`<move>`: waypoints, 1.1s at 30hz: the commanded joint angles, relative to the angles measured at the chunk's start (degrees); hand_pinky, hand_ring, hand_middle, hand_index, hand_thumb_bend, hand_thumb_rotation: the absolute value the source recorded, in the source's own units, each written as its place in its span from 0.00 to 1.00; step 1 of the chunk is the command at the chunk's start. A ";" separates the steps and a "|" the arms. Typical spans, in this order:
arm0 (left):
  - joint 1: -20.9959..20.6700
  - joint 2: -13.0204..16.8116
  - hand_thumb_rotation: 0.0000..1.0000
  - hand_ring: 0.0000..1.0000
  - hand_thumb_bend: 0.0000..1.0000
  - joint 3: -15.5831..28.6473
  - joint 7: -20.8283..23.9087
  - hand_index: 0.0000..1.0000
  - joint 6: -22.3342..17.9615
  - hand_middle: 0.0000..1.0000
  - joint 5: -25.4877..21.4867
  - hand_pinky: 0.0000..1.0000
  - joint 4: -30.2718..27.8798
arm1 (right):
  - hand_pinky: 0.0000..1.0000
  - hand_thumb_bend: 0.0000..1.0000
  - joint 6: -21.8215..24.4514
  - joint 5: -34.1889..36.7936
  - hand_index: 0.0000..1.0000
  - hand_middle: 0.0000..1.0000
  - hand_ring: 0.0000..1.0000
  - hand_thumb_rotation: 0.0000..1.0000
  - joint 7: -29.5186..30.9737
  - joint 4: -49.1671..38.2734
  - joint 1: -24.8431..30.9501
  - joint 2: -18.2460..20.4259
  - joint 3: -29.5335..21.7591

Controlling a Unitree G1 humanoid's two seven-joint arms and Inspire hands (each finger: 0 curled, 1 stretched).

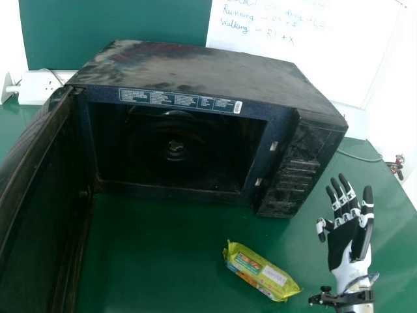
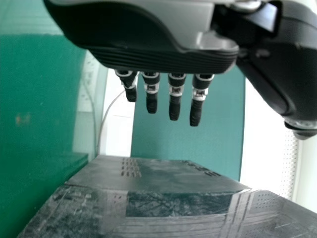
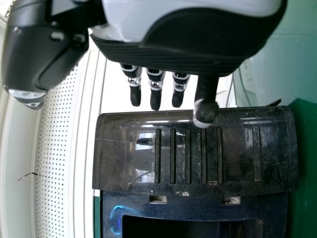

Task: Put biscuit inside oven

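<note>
Biscuit packet (image 1: 262,271) lies before the oven (image 1: 215,72), apart from the fingers
Empty right hand (image 1: 345,242), front-right of the oven, and empty left hand (image 2: 175,104), near it, hold fingers almost straight

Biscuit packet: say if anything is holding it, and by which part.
Not held: the packet lies on the table, left hand and right hand open.

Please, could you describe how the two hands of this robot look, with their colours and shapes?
The right hand has a black palm, a whitish shell and slender black fingers with silvery-white bands; a black bracket crosses its wrist. The left hand has a pale grey and black shell, rounded, with a ribbed black edge, and similar banded fingers.
</note>
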 commanded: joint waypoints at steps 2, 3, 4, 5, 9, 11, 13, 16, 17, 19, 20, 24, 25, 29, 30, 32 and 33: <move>0.71 0.90 1.00 1.00 0.99 0.53 0.02 1.00 1.76 1.00 -0.89 1.00 -1.38 | 0.00 0.89 -0.06 0.09 1.00 0.98 1.00 1.00 0.11 -0.03 0.09 -0.26 -0.08; 0.71 0.93 1.00 1.00 1.00 0.60 -0.07 1.00 1.93 1.00 -0.84 1.00 -1.47 | 0.00 0.88 0.05 0.02 1.00 0.97 1.00 1.00 0.00 -0.07 0.07 -0.28 -0.06; 0.67 0.97 1.00 1.00 1.00 0.64 -0.19 1.00 2.05 1.00 -0.79 1.00 -1.48 | 0.00 0.88 0.11 -0.03 1.00 0.97 1.00 1.00 -0.09 -0.10 0.04 -0.27 -0.05; 0.65 1.01 1.00 1.00 1.00 0.67 -0.27 1.00 2.13 1.00 -0.71 1.00 -1.50 | 0.00 0.88 0.12 -0.08 1.00 0.97 1.00 1.00 -0.17 -0.13 0.02 -0.25 -0.03; 1.12 0.96 1.00 1.00 1.00 0.72 0.53 1.00 3.08 1.00 -0.28 1.00 -2.69 | 0.00 0.88 0.22 0.01 1.00 0.97 1.00 1.00 -0.30 -0.25 -0.09 -0.20 -0.03; 1.07 0.95 1.00 1.00 1.00 0.73 0.43 1.00 3.42 1.00 -0.43 1.00 -2.80 | 0.00 0.88 -0.04 -0.10 1.00 0.97 1.00 1.00 -0.18 -0.13 -0.17 -0.23 0.00; 0.99 1.03 1.00 1.00 1.00 0.76 0.18 1.00 3.41 1.00 -0.42 1.00 -2.65 | 0.00 0.89 -0.35 -0.23 1.00 0.97 1.00 1.00 0.06 0.07 -0.20 -0.31 0.01; 0.92 1.12 0.97 1.00 1.00 0.85 -0.15 1.00 3.67 1.00 -0.65 1.00 -2.49 | 0.00 0.89 -1.59 -2.17 1.00 0.97 1.00 0.99 1.02 0.41 0.02 -1.43 0.29; 0.95 1.06 0.94 1.00 1.00 0.86 0.02 1.00 3.72 1.00 -0.55 1.00 -2.58 | 0.00 0.90 -2.29 -3.15 1.00 0.97 1.00 0.99 1.73 0.49 0.17 -2.13 0.36; 1.14 0.94 0.87 1.00 1.00 0.86 0.45 1.00 3.86 1.00 -0.30 1.00 -3.09 | 0.00 0.89 -3.32 -5.70 1.00 0.98 1.00 0.99 3.31 0.06 0.71 -4.30 0.39; 1.22 0.89 0.85 1.00 1.00 0.86 0.58 1.00 3.86 0.99 -0.20 1.00 -3.26 | 0.00 0.89 -3.81 -6.63 1.00 0.98 1.00 0.99 4.52 -0.07 0.95 -5.71 0.20; 0.90 0.69 0.78 0.99 1.00 0.66 0.60 0.99 3.71 0.98 -0.14 1.00 -2.97 | 0.00 0.89 -5.08 -10.86 1.00 0.98 1.00 1.00 9.03 -2.24 2.42 -12.50 -1.00; 0.91 0.66 0.77 0.99 1.00 0.61 0.66 0.99 3.70 0.97 -0.07 1.00 -3.09 | 0.00 0.89 -3.78 -11.57 1.00 0.98 1.00 0.99 9.79 -4.08 3.21 -14.44 -1.61; 0.99 0.57 0.71 0.99 1.00 0.60 0.74 0.97 3.61 0.97 0.02 0.98 -3.13 | 0.00 0.89 -0.07 -12.35 1.00 0.98 1.00 0.98 13.39 -8.71 5.33 -20.64 -3.88; 0.83 0.59 0.69 0.98 1.00 0.57 0.56 0.97 3.48 0.97 0.00 0.94 -2.84 | 0.00 0.89 0.31 -12.78 1.00 0.98 1.00 0.98 14.31 -9.40 5.84 -21.95 -4.30; 0.81 0.54 0.68 0.95 1.00 0.50 0.58 0.97 3.31 0.96 0.16 0.97 -2.83 | 0.00 0.89 0.25 -15.12 1.00 0.98 1.00 0.98 15.96 -10.54 6.83 -24.76 -4.97; 0.87 0.49 0.69 0.93 1.00 0.44 0.89 0.97 3.29 0.95 0.41 0.99 -3.04 | 0.00 0.90 -0.24 -16.92 1.00 0.98 1.00 0.98 16.39 -11.18 7.26 -25.92 -5.15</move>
